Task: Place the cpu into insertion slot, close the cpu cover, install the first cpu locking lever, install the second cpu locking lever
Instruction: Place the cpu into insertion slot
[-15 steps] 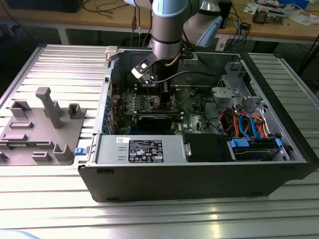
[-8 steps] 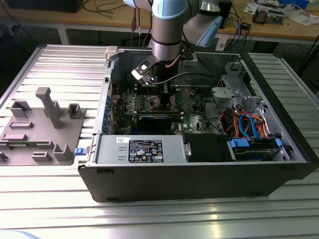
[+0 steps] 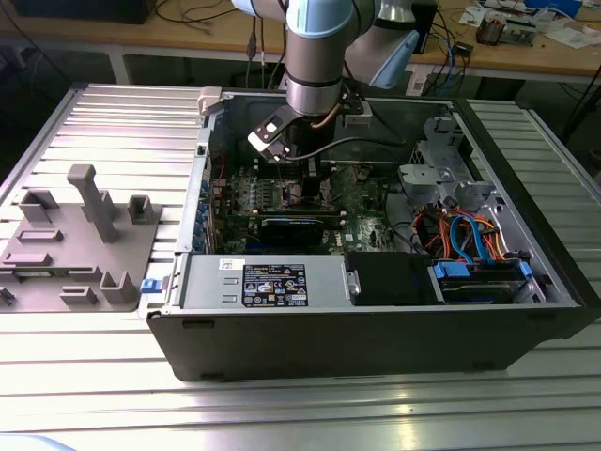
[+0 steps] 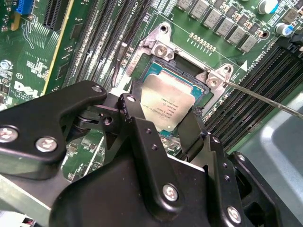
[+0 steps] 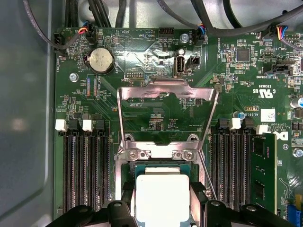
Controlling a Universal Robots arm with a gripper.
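You face a ribbed aluminium table (image 3: 113,122), its slats catching a pale glare. Toward the exterior view's left, a grey moulded fixture plate (image 3: 80,249) with upright pegs lies on it. Behind the table runs a wooden workbench (image 3: 188,39), strewn with cables (image 3: 202,13) and papers (image 3: 573,36), with dark shadow beneath.

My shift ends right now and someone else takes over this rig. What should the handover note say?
The gripper is down inside the computer case, astride the chip. Whether it grips, I cannot tell.
The chip sits silver side up at the socket. Whether it is fully seated is unclear.
The cover is swung open, clear of the socket.
A thin lever rod sticks out free beside the socket.
Done: the chip is at the socket.
Left: the cover is not closed and the levers are not installed.
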